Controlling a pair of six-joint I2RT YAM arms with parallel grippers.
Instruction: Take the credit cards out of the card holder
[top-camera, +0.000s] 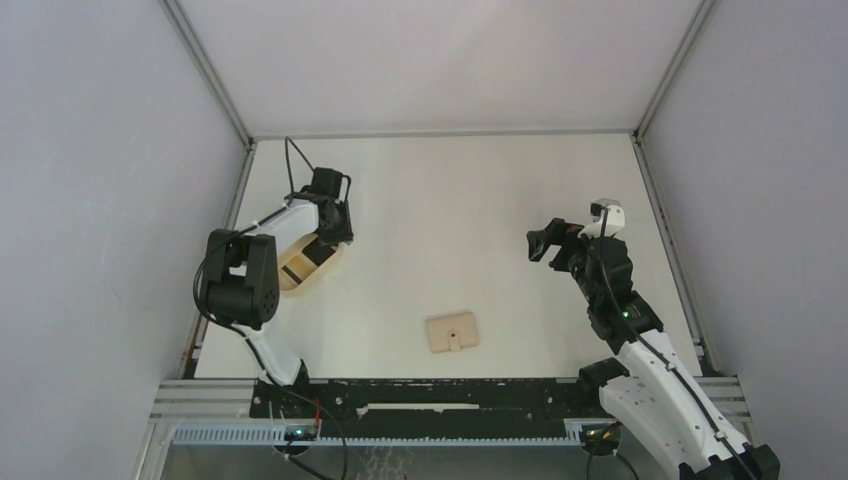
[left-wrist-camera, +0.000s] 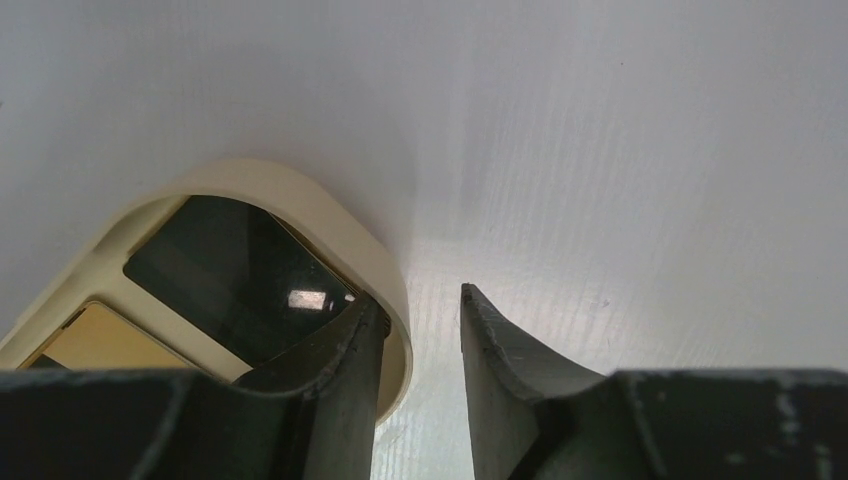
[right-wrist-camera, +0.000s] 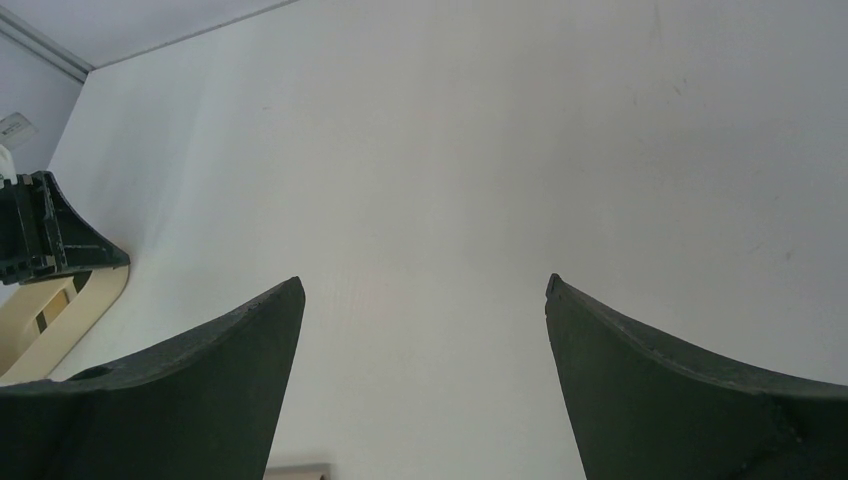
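On the table (top-camera: 450, 200), the tray (left-wrist-camera: 310, 205) at the top view's left holds the credit cards (left-wrist-camera: 240, 275) flat beneath the left gripper (top-camera: 335, 238), jaws narrowly parted on nothing, while the closed card holder (top-camera: 452, 333), long axis across the frame at lower centre, lies in open room nearer the wide-spread, empty right gripper (top-camera: 545, 243).

You are looking at a white table (top-camera: 440, 200) with a smooth, flat top. Two things lie right on it. The card holder (top-camera: 452, 333) is a small tan one. It lies flat and folded shut near the front edge, about in the middle, and its little tab points toward that edge. The oval tray (top-camera: 292, 283) is cream colored. It sits on the left side of the table, close to the left wall. The two things are well apart.
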